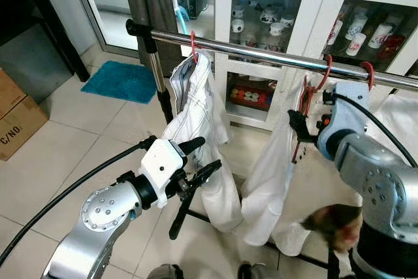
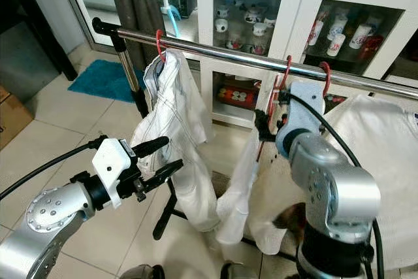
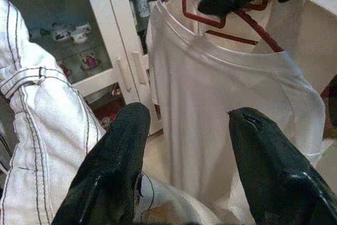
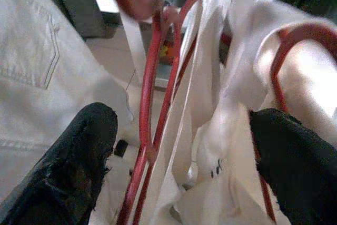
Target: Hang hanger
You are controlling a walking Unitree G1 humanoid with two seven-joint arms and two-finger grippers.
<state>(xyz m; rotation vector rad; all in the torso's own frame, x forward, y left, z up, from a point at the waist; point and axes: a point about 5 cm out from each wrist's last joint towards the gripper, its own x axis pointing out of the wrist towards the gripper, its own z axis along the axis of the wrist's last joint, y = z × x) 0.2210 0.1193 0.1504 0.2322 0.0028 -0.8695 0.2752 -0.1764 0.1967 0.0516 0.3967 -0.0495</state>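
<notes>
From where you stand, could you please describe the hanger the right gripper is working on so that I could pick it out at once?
Follow the chrome rail in front of the white glass-door cabinet toward the robot's right. Two red hooks sit there side by side; the hanger is the nearer one, carrying a white shirt, with the right gripper open around its red wire, unlike the lone jacket hanger further left.

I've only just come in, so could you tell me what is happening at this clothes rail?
The robot is hanging laundry. Its right end effector is up at the metal rail, fingers open around a red hanger carrying a white shirt; the hook is over the rail. The left end effector waits open beside a hung white garment.
</notes>
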